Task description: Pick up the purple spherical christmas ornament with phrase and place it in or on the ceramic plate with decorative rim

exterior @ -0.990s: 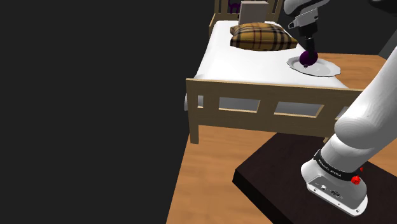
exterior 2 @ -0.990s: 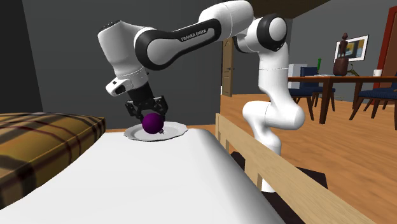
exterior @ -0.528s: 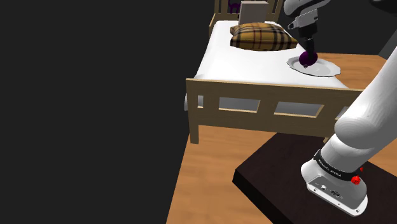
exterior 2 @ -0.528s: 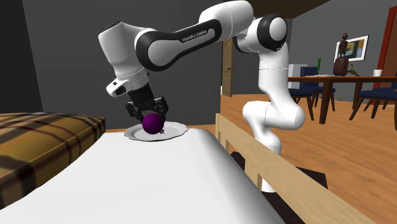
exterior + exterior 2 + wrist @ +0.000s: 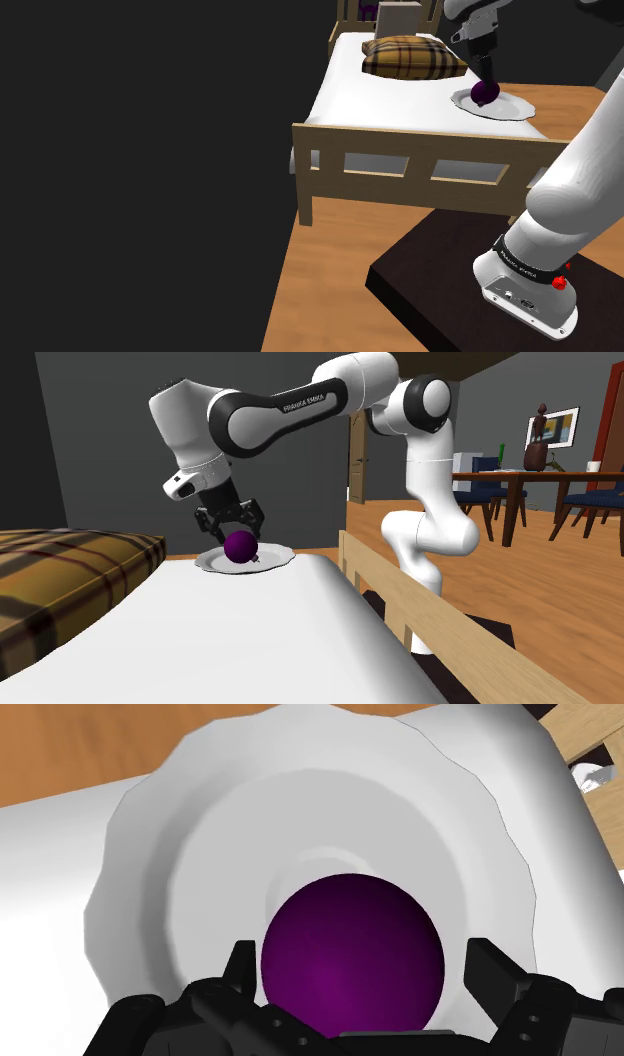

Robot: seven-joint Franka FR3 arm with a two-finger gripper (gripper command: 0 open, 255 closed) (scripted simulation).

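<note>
Purple ornament (image 5: 352,966) loose inside parted tool (image 5: 363,962)

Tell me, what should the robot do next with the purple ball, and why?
Probably lift the gripper straight up. Its fingers stand open around the purple ornament, which already sits on the white plate, so backing away without bumping it seems right.
</note>
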